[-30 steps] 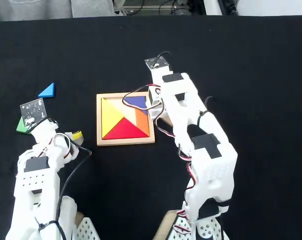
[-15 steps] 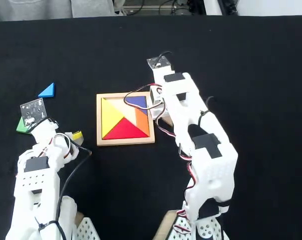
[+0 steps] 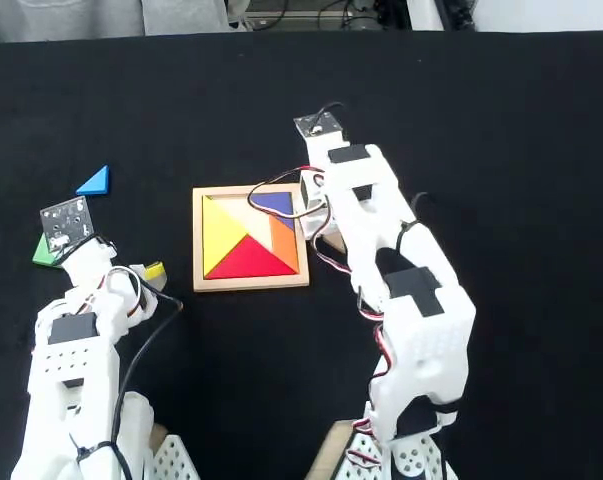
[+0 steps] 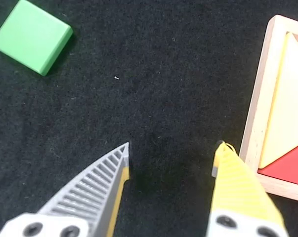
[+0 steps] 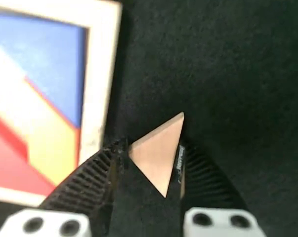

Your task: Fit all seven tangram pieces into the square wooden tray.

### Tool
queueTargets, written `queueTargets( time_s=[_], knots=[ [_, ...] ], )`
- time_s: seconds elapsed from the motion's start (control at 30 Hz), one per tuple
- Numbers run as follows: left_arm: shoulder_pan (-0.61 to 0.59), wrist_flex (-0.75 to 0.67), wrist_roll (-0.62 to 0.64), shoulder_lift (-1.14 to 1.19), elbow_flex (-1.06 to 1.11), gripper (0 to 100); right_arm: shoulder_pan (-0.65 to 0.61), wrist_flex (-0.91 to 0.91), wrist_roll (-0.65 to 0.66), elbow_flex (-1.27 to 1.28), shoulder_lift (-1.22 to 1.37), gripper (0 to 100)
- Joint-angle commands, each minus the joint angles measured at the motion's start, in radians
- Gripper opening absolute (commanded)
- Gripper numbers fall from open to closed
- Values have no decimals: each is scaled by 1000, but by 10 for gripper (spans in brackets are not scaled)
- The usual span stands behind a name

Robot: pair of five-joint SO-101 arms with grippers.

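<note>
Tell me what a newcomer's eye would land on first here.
The square wooden tray sits mid black table, partly filled with coloured pieces. Just outside its rim, the right end effector grips a peach triangle. The left end effector hangs open over bare table, with a green piece lying loose nearby.

Bright, even light; shadows soft and faint.

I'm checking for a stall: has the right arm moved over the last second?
Yes, slightly: in the high view the right arm has shifted a little rightward, away from the wooden tray, with the right gripper shut on the tan triangle.
</note>
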Motion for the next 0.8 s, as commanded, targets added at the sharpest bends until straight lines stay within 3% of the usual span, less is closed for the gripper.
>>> queueTargets(
  time_s=[0.0, 0.33, 0.77],
  knots=[
    [12, -17, 5, -17, -5, 267, 2, 49, -2, -27, -143, 120],
    [12, -17, 5, -17, -5, 267, -120, 167, -57, -30, -328, 120],
    [12, -17, 9, -17, -5, 267, -290, 31, -295, -27, -315, 120]
  ],
)
